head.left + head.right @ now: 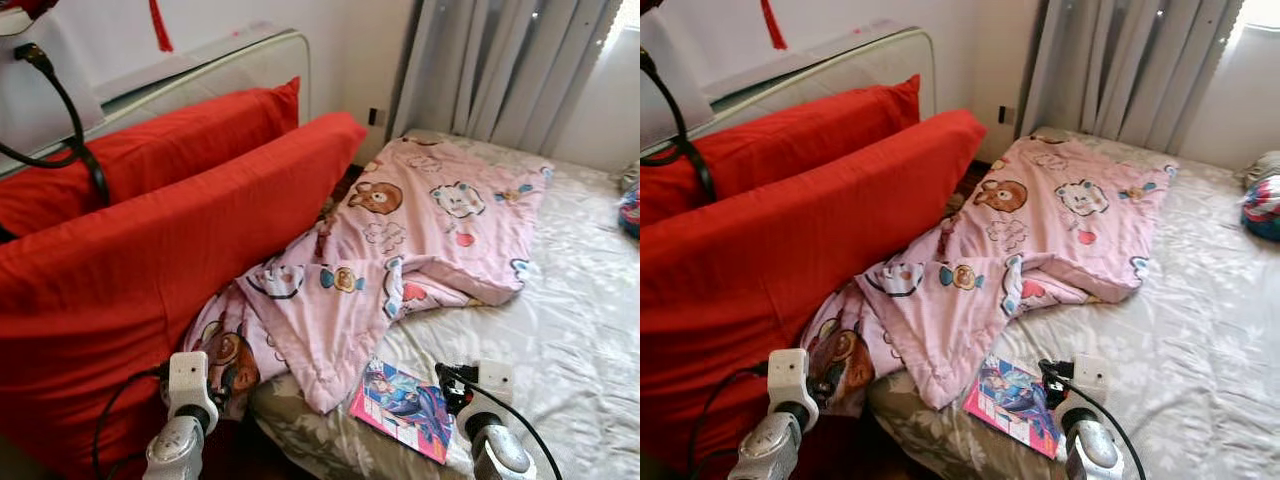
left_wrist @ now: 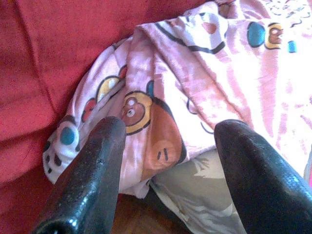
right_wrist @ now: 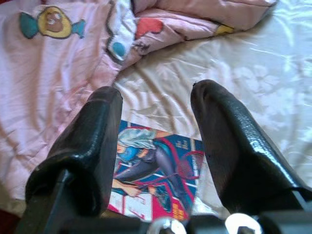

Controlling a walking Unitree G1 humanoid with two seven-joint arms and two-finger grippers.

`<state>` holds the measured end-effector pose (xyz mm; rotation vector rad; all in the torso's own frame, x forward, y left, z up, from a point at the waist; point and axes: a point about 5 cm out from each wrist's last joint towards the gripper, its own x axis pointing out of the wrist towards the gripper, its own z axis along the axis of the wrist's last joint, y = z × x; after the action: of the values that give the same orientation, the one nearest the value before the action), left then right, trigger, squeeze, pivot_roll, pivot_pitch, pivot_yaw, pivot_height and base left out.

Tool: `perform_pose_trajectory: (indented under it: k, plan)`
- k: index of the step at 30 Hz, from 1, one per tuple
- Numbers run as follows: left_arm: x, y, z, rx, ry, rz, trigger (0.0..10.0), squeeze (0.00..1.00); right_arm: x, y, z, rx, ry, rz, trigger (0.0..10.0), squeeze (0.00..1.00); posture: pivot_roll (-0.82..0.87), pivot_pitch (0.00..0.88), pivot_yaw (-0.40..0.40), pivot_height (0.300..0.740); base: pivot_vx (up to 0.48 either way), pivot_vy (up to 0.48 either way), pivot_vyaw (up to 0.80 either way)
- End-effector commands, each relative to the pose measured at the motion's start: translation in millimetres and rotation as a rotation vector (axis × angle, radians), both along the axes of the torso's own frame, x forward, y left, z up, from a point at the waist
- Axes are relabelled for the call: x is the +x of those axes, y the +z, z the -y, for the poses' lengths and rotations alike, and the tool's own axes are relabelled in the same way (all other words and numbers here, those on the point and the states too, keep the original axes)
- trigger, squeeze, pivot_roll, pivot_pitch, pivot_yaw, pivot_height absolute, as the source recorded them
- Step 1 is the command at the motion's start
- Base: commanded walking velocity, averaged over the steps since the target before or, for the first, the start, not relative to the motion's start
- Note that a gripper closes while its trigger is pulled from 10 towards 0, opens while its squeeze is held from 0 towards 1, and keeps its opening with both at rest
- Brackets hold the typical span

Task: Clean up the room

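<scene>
Bed [image 1: 560, 330]: pale floral sheet, the landmark for everything else.
Blanket [image 1: 400, 250]: pink cartoon print, rumpled across the bed's head half, one corner spilling over the near edge toward the floor.
Comic book [image 1: 405, 408]: lies flat on the bed's near edge, just beside the blanket's hem.
Red pillows [image 1: 150, 230]: two, propped along the bed's head side against the headboard [image 1: 230, 62].
Left tool [image 2: 165, 170]: fingers apart, empty, aimed at the blanket's hanging corner off the bed edge.
Right tool [image 3: 156, 146]: fingers apart, empty, hovering over the comic book on the bed.
Risk: the book is thin and flat on soft bedding — fingers could pinch sheet instead, or nudge it off the bed's edge.
Risk, left: tugging the blanket could drag the book along.
</scene>
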<state>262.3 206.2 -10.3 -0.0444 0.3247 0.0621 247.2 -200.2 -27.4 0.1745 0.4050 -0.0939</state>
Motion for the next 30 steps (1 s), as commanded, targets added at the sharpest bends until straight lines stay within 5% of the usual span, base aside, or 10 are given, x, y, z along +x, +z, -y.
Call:
perform_pose_trajectory:
  k: [1,14,30]
  plan:
    - [-1.5,1.9,-3.3,0.004,0.005,0.026,10.0,0.0,-2.8,0.2,4.0,0.0,-0.025,0.016,10.0,0.0,-0.02,0.0,-0.039,0.74,0.0,0.0,0.0]
    - [5.0,13.2,5.9,0.02,-0.054,0.118,10.0,0.0,-7.3,1.6,12.8,-0.062,-0.057,0.037,10.0,0.0,-0.02,0.056,-0.002,0.74,0.0,0.0,0.0]
    - [-7.1,8.0,6.1,0.023,-0.035,0.124,10.0,0.0,-7.6,1.1,6.5,-0.043,-0.034,0.049,10.0,0.0,0.01,0.121,-0.017,0.727,0.0,0.0,0.0]
